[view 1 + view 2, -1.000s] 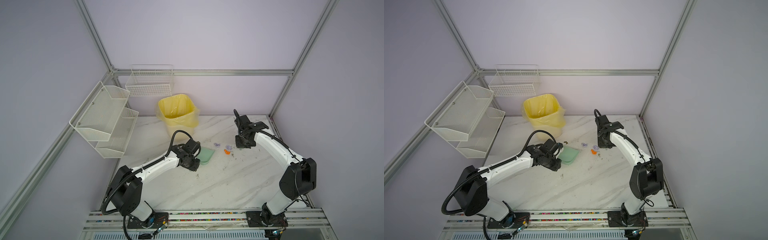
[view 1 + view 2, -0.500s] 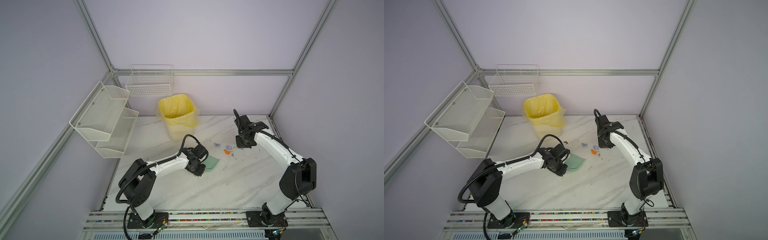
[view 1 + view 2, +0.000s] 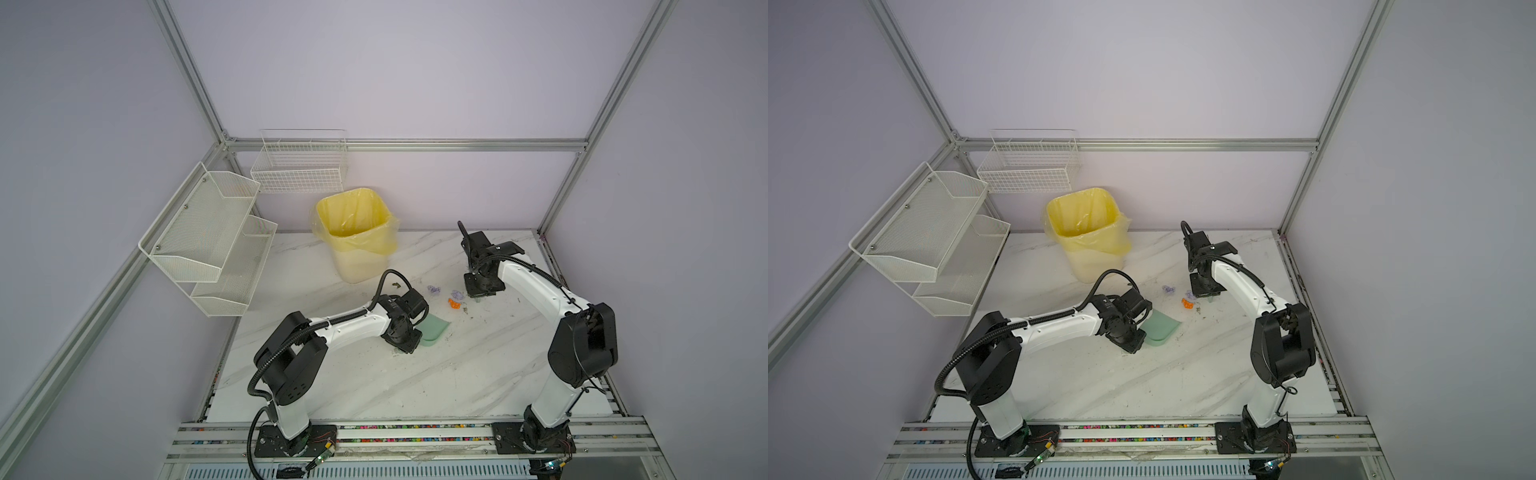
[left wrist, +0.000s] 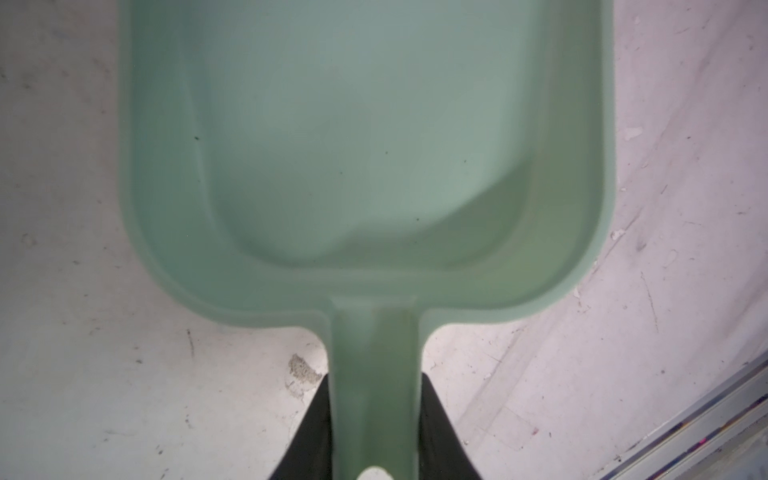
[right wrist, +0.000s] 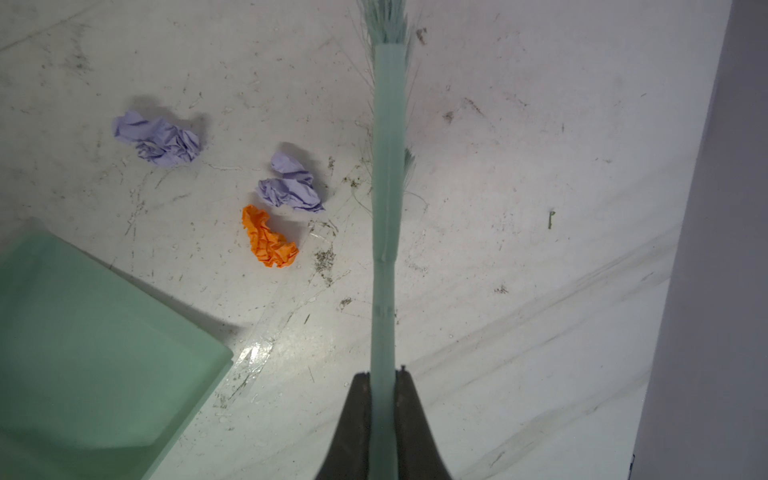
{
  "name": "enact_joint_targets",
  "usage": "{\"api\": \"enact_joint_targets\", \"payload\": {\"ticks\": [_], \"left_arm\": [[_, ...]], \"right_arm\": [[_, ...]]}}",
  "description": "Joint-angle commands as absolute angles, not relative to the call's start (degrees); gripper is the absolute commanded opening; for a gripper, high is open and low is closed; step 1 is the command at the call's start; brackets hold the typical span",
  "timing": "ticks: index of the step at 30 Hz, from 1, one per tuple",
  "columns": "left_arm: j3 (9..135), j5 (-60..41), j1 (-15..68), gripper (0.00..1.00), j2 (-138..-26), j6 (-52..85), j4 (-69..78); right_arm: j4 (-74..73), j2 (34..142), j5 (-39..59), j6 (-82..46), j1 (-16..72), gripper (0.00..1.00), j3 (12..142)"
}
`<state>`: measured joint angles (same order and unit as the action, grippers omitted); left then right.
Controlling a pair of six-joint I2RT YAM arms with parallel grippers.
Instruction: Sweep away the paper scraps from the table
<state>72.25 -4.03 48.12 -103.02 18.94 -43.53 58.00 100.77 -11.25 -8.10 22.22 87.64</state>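
Three paper scraps (image 5: pixel 270 237) lie near the dustpan (image 5: pixel 83 332); left gripper (image 4: pixel 374 378) pinches it, right gripper (image 5: pixel 382 376) pinches the brush (image 5: pixel 388 166); next, I think, sweep them in.

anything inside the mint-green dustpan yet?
No scraps: the mint-green plastic dustpan shows a bare tray, only tiny dark specks. Its front lip is cropped in the left wrist view. Orange and lavender paper scraps lie outside, on the white marble table.
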Motion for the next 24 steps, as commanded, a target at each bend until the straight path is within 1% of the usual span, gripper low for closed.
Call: {"api": "enact_joint_targets", "payload": {"ticks": [1,5,8,13,16,24], "left_arm": [[80.0,-6.8,48.2,0.16,-104.4,19.3,-43.9],[82.3,-6.2,48.3,0.17,-106.8,19.2,-45.2],[82.8,-4.4,48.3,0.17,-108.5,18.3,-45.9],[84.1,-3.2,48.3,0.16,-110.1,17.4,-47.6],[85.0,-2.3,48.2,0.17,-111.0,17.3,-48.4],[86.6,-1.4,48.2,0.16,-112.7,17.4,-48.9]], "right_arm": [[59.1,101.6,-7.4,-6.5,23.9,0.0,87.4],[59.2,101.5,-9.5,-7.2,27.3,0.0,86.4],[60.8,101.5,-7.3,-6.6,28.2,0.0,86.7],[63.2,101.9,-7.5,-5.5,29.9,0.0,87.8],[63.2,101.9,-5.4,-5.0,30.5,0.0,87.2],[62.0,100.2,4.2,-4.2,32.1,0.0,85.6]]}}
